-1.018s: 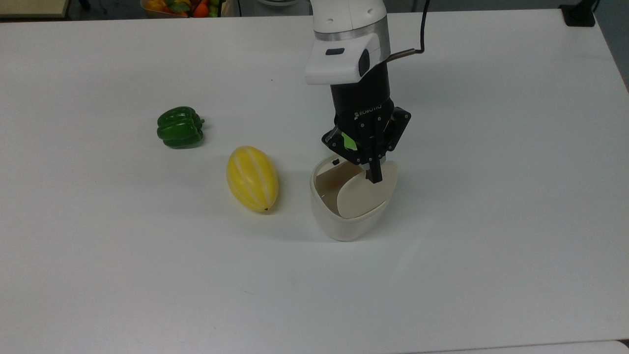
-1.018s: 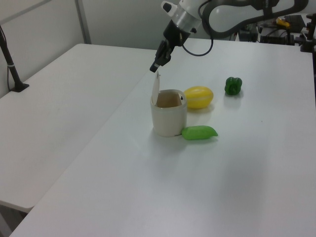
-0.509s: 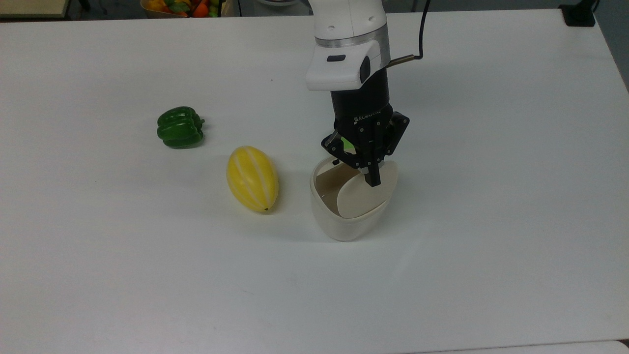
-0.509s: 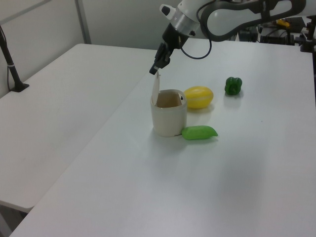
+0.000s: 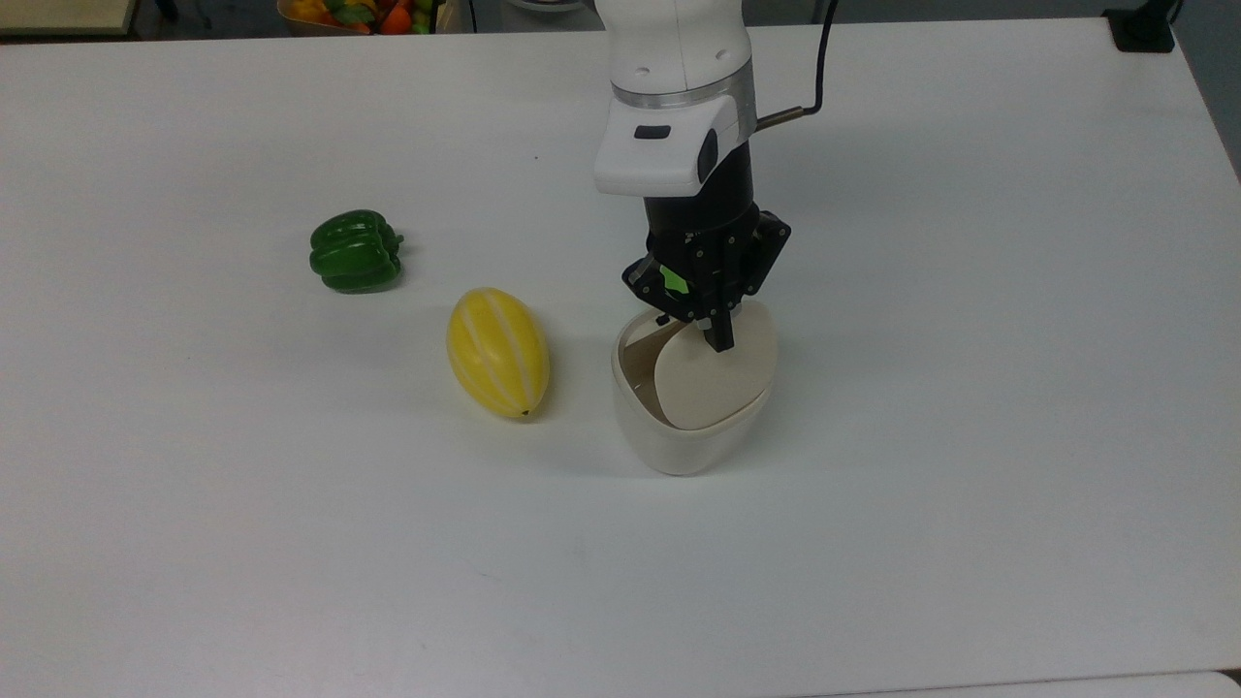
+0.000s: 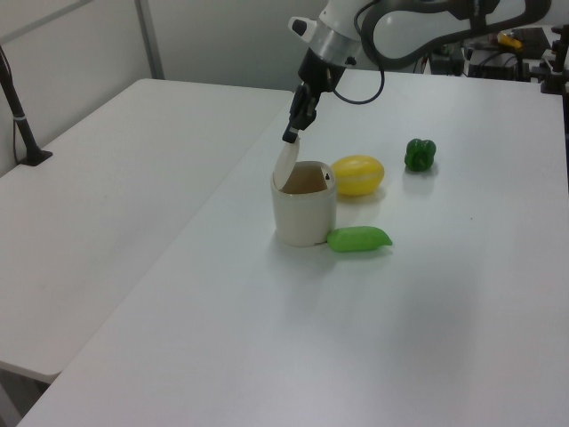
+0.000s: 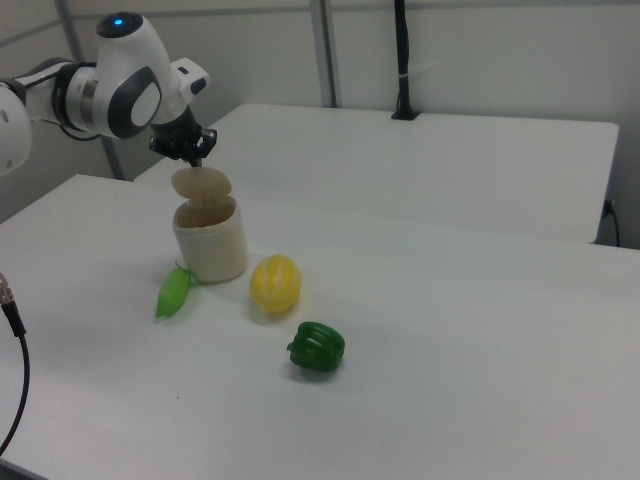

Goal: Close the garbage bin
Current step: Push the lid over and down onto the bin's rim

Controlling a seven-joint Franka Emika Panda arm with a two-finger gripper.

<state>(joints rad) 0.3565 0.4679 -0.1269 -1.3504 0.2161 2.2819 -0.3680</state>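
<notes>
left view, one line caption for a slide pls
Gripper pushes the raised lid of the garbage bin toward closing.

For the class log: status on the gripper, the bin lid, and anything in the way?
Gripper shut, tip against raised lid. Garbage bin open, lid tilted partway up. Nothing between lid and rim; yellow melon and green pod beside bin.

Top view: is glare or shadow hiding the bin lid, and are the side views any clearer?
Top view: even light, only soft shadows beside the garbage bin; the gripper covers the lid's far edge. Left view: lid edge-on, a thin sliver. Right view: lid's tilted face plain, no glare.
</notes>
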